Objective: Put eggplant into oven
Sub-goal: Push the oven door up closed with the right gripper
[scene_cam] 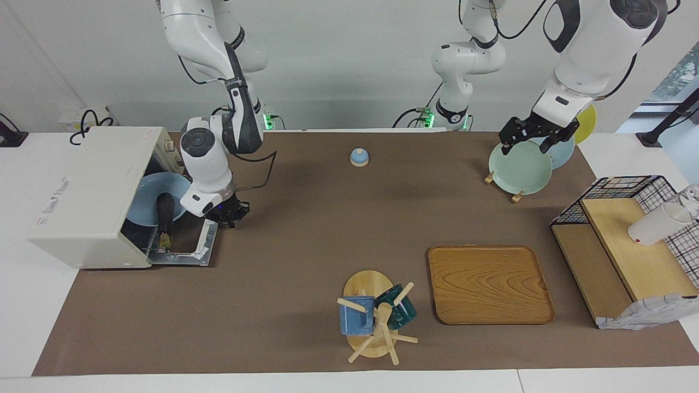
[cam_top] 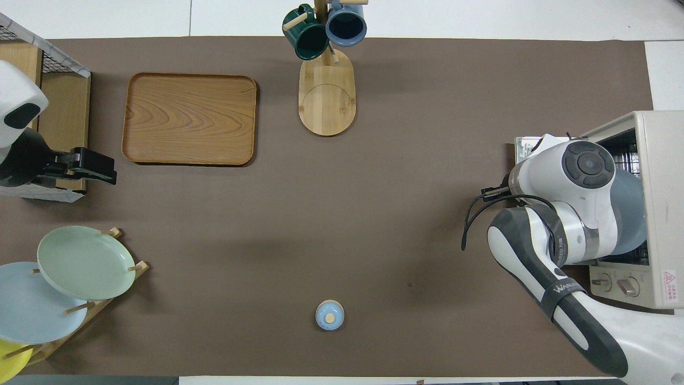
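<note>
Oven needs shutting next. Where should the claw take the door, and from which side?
Take the oven door by its outer edge, from the open table in front of the oven. It lies folded down flat, and the eggplant lies over its hinge end.

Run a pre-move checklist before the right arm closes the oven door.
1. Eggplant inside the oven, lying on the blue plate: ok, though its stem end points out toward the door.
2. Oven door folded down, open: ok.
3. Right claw shut, holding nothing, beside the door: ok.
4. Stem tip clear of the door's swing: cannot tell.
5. Left claw open, waiting high beside the wire basket: ok.
</note>
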`<state>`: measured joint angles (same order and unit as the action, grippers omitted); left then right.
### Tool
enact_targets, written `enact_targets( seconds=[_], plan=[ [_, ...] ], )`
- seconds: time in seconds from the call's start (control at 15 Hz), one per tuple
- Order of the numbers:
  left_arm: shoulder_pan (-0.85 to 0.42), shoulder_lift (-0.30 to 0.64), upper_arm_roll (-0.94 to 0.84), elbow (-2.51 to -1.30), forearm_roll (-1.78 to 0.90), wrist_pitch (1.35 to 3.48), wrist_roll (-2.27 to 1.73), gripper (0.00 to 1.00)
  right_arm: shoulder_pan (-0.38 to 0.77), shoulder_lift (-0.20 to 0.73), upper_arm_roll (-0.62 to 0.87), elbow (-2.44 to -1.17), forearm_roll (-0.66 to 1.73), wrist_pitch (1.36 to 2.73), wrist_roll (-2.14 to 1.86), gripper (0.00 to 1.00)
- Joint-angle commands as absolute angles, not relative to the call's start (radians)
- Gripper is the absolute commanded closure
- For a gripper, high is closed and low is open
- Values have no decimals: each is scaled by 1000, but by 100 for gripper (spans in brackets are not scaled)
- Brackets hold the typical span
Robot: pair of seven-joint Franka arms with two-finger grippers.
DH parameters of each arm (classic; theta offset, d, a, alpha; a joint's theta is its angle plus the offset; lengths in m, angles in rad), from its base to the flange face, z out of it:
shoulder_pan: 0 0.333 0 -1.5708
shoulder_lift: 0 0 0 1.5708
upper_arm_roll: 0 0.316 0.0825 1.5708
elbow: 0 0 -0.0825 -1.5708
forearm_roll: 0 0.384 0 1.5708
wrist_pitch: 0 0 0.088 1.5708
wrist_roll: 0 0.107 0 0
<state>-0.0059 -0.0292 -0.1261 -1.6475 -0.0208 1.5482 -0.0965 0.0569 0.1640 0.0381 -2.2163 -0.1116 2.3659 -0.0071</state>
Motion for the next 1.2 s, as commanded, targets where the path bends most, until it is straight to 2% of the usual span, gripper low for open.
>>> enact_targets(
  seconds=[0.0, 0.47, 0.94, 1.14],
  plan=[
    [11, -55, -133, -1671, -31, 1549, -95, 0, 54, 161, 41, -2209, -211, 2315, 9, 100],
    [11, -55, -133, -1671, -31, 1549, -95, 0, 57, 161, 43, -2192, -432, 2293, 48, 100],
    [11, -55, -133, -1671, -31, 1549, -95, 0, 26, 143, 46, -1955, -442, 1976, -142, 100],
    [11, -55, -133, -1671, -31, 1549, -95, 0, -14, 91, 43, -1947, -381, 1931, -228, 100]
  ],
)
